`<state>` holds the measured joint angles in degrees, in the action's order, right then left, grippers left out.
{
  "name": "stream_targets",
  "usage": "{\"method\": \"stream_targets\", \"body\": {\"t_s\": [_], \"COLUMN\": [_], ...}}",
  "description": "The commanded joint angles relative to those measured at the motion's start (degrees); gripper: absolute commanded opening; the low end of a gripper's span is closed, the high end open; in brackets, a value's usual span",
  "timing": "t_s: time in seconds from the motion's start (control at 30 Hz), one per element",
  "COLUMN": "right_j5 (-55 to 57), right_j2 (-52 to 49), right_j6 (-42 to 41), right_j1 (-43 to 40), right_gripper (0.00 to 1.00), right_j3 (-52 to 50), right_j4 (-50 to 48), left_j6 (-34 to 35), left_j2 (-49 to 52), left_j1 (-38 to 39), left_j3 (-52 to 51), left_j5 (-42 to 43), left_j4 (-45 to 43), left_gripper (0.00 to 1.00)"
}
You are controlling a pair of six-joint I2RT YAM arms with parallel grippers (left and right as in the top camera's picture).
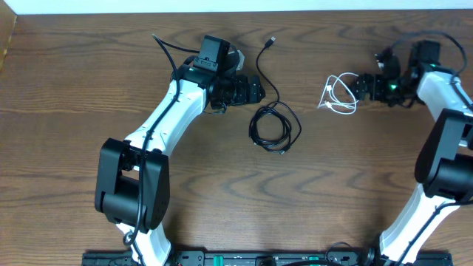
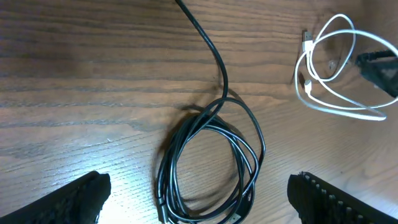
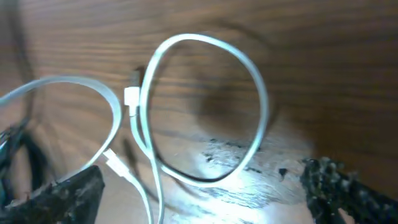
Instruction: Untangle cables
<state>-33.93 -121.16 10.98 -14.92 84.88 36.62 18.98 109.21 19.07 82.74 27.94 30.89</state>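
Two cables on the desk, one black and one white, lying well apart with nothing crossing between them. The black cable sits near the middle in a tight coil of several turns, too bunched to count, with one tail running up toward the far edge. Only the overhead view catches the small plug at that tail's tip; in the left wrist view the tail runs off the top of the frame and the coil's lower arc is cut by the bottom edge. The left end effector is spread wide and gripping nothing, its two dark fingers poking in at the bottom corners with the coil on the desk between them. Over to the white cable, which lies in loose loops to the right, at the tips of the right end effector. From above, those tips are a dark blur. The right wrist view settles it: two fingers set far apart, jaws open, the white loops lying flat between them, unheld. That shot is soft, one loop clipped at the left edge, though a white plug shows. The left wrist view adds a dark fingertip at the white loops.
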Motion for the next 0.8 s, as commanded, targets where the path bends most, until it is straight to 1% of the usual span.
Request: {"method": "stream_targets", "body": {"t_s": [0.0,0.13,0.27,0.47,0.67,0.77], "right_j5": [-13.0,-12.5,-12.3,-8.8,-6.4,-3.5], "right_j2": [0.7,1.8,2.5,2.6,2.6,2.6], "right_j6": [6.0,6.0,6.0,6.0,3.6,-0.5], "right_j1": [-2.8,-5.4,-5.9,-3.3,0.4,0.5], "right_gripper": [0.99,0.99,0.99,0.99,0.99,0.99], "right_j3": [0.2,0.5,0.5,0.5,0.5,0.6], "right_j4": [0.0,0.0,0.0,-1.7,-5.5,-7.3], "left_j6": [-1.4,-1.4,-1.4,-1.2,-1.2,-1.1], "left_j2": [-0.5,-0.5,-0.5,-0.5,-0.5,-0.5], "left_j1": [0.0,0.0,0.0,0.0,0.0,0.0], "left_j3": [0.0,0.0,0.0,0.0,0.0,0.0], "left_j5": [-1.3,-1.8,-2.1,-2.9,-2.9,-2.9], "left_j4": [0.2,0.1,0.1,0.1,0.1,0.1], "left_gripper": [0.96,0.96,0.96,0.96,0.96,0.96]}}
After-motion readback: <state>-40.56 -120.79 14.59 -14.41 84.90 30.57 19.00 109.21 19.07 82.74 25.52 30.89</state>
